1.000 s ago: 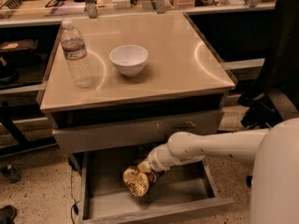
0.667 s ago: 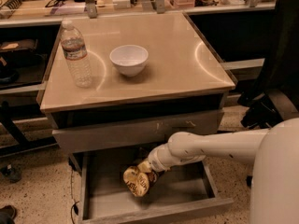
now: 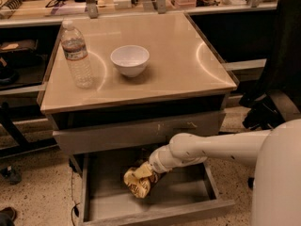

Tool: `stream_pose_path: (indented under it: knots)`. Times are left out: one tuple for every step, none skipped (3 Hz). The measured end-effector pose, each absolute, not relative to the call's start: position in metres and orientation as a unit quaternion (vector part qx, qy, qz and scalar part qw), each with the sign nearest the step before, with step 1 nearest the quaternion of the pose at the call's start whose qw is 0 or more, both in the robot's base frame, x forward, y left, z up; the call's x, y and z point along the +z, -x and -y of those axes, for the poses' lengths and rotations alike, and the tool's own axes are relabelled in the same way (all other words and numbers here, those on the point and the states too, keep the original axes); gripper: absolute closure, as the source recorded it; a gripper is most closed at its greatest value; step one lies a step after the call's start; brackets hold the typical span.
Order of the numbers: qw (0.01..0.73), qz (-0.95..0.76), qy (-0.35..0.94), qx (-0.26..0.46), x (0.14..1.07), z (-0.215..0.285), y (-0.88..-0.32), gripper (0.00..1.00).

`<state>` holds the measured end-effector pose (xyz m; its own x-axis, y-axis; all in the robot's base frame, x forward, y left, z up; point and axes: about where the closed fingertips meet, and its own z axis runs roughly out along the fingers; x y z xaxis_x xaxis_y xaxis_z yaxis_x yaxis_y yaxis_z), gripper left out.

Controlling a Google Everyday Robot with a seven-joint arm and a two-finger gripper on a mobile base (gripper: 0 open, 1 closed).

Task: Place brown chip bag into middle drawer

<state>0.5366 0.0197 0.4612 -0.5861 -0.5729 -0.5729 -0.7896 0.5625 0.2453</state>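
The brown chip bag is crumpled, with a yellow band, and is tilted at my gripper inside the open middle drawer. The gripper sits at the end of my white arm, which reaches in from the right under the drawer front above. It is opening at the bag's upper end. The bag's lower end is at or just above the drawer's grey floor, left of centre. I cannot tell whether it touches the floor. The drawer's low plain front is pulled out toward the camera.
A grey drawer front with pale scratch marks juts out just above my arm. On the beige tabletop stand a water bottle and a white bowl. A dark chair stands at the right. A cluttered counter runs along the back.
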Motion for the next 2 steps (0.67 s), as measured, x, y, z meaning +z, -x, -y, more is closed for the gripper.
stream_pose_path:
  knots:
    - [0.22,-0.856,0.398,0.246,0.4611,-0.0197,-0.5366,0.0]
    - [0.22,-0.856,0.398,0.246,0.4611,-0.0197,-0.5366,0.0]
